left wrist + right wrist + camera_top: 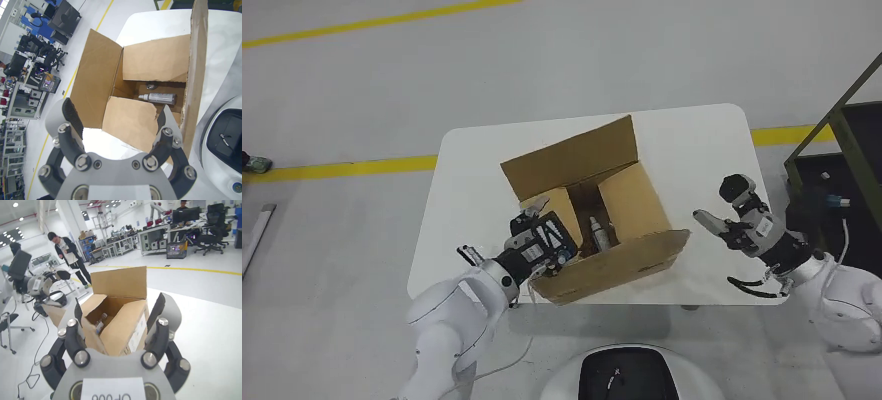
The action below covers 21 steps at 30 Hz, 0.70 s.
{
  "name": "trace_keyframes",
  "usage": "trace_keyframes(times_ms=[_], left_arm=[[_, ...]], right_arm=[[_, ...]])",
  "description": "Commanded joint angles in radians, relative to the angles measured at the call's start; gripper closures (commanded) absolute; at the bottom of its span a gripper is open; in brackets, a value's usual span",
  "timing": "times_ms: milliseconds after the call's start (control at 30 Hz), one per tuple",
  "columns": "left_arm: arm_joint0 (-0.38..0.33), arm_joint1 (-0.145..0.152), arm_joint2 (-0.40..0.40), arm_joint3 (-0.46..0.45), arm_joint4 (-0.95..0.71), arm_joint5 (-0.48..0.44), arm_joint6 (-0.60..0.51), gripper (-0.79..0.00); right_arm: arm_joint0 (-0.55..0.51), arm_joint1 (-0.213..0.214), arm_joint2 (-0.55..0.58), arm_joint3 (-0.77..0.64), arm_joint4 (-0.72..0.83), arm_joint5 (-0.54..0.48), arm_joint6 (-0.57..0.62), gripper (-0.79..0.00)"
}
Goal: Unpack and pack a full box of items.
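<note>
An open cardboard box (582, 160) stands mid-table with its flaps raised. A clear spray bottle (160, 98) lies on the box floor, and it also shows as the bottle (596, 232) and the bottle (101, 322). A small metallic item (151, 86) sits to the right of it. My left gripper (547, 232) hovers open over the box's near-left flap (128, 117), holding nothing; its fingers (72, 115) straddle that flap. My right gripper (714, 222) is open and empty over bare table to the right of the box, pointing at the box (121, 287).
The white table (702, 140) has free room behind and to the right of the box. A dark green cart (842, 150) stands off the table's right edge. Yellow floor lines (342, 168) run behind the table.
</note>
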Motion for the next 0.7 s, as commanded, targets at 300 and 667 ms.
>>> trace_keyframes(times_ms=[300,667], left_arm=[[0.077,0.021,-0.001,-0.095,-0.134,-0.118,-0.014,-0.785],[0.095,0.039,-0.030,-0.094,-0.194,-0.098,-0.048,-0.785]], right_arm=[[-0.004,0.004,-0.028,0.027,0.250,0.015,0.211,0.000],[0.017,0.024,-0.113,0.059,0.349,-0.147,0.520,0.000]])
